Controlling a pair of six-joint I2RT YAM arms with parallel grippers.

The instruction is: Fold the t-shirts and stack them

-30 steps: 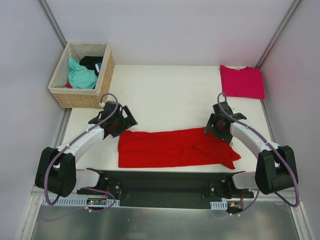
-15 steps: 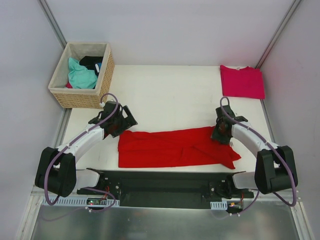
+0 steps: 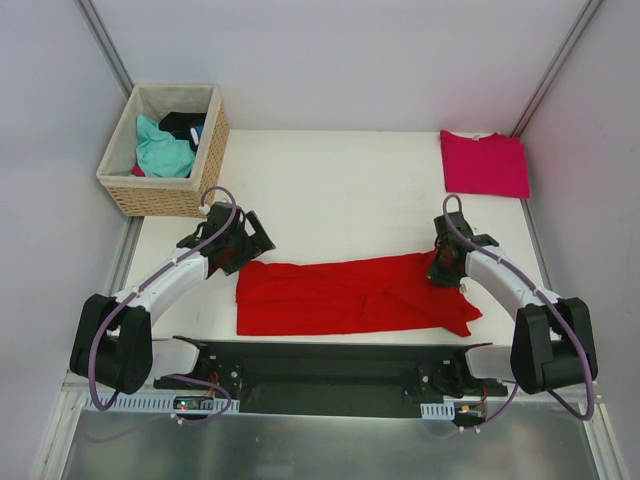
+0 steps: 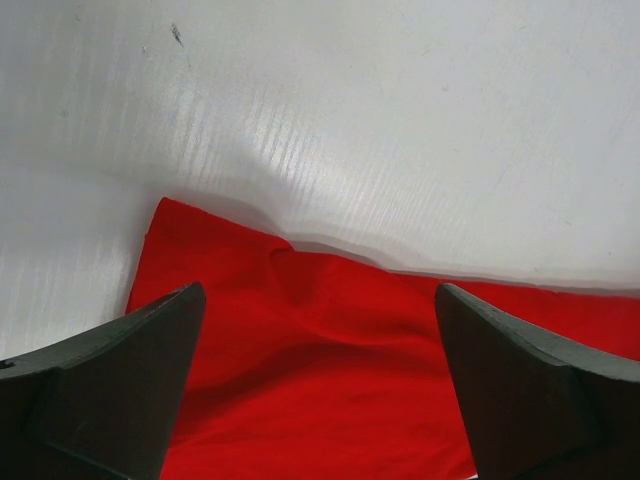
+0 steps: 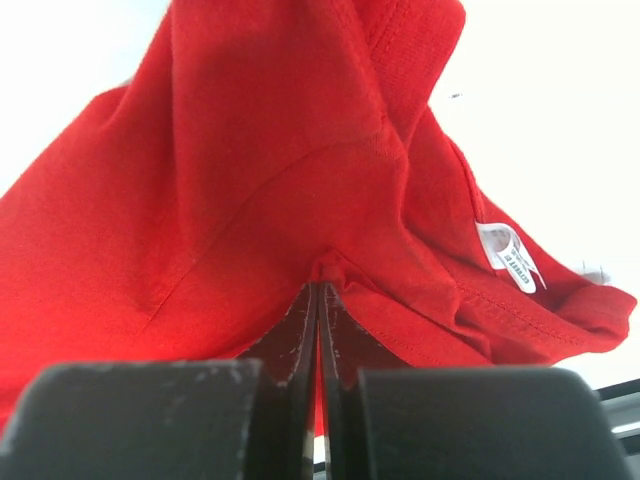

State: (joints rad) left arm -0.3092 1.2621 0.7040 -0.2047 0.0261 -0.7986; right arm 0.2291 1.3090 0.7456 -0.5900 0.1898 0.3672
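Near edge of worktop [image 3: 340, 190]: bright red soft cloth t-shirt [image 3: 340, 296] lying half-folded. The right fingers [image 5: 295, 335] are pinching shut on its collar-side fold; the left fingers [image 4: 110, 380] are gaping empty above its left corner. Limp, light; corners are likely the best holds.

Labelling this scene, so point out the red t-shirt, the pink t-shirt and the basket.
red t-shirt [image 3: 340, 295]: top view, middle of cloth.
pink t-shirt [image 3: 484, 163]: top view, its centre.
basket [image 3: 155, 198]: top view, near woven wall.

Red t-shirt [image 4: 330, 380] cropped at bottom edge
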